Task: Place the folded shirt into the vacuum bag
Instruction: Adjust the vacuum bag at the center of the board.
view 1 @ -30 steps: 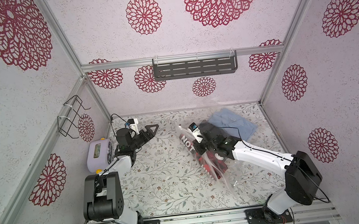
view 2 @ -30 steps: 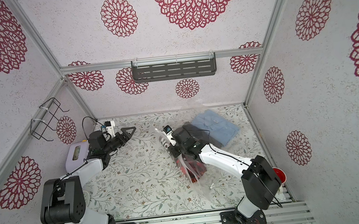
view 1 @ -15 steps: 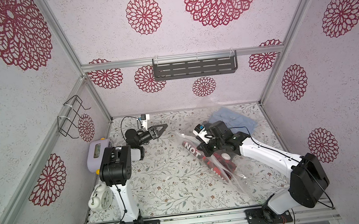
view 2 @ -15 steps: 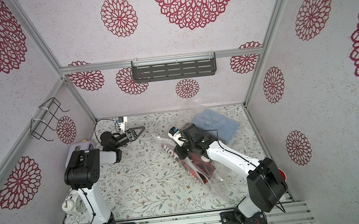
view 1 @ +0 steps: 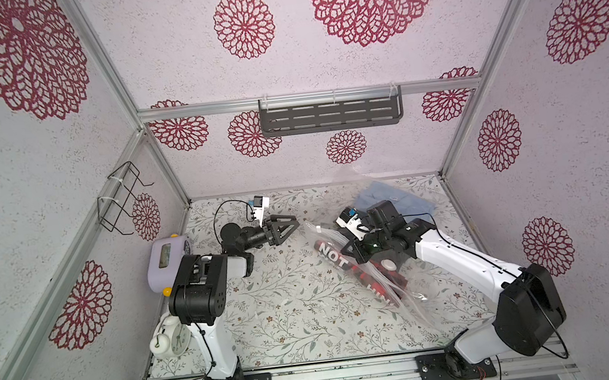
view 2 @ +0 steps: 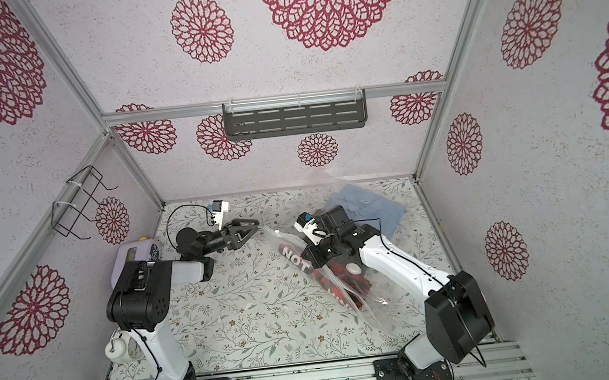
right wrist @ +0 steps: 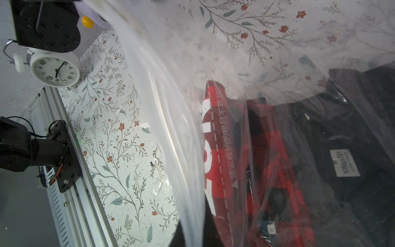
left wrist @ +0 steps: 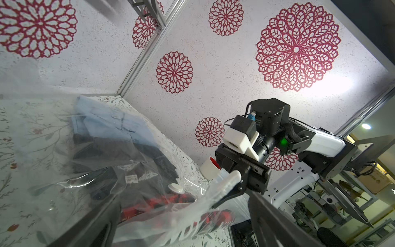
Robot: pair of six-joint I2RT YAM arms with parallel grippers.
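Though near left gripper [view 1: 293, 226], vacuum bag [view 1: 382, 283] edge in right gripper [left wrist: 226, 186].

The vacuum bag [view 1: 414, 295] is clear with a red band lettered white, and the shirt [right wrist: 352, 139] seen through it is black. At its one o'clock the cloth [view 1: 392, 195] is pale blue; the table [view 1: 289, 316] bears green sprigs and rust flowers.

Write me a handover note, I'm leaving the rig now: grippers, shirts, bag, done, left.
Left gripper: open, empty, beside the bag's mouth.
Right gripper: shut on the bag's zip edge, holding it up.
Dark shirt: shows through the plastic, seemingly inside.
Blue shirt: at the table's back by the bag; in or out, cannot tell.
Left: check both shirts are in, then release the bag.
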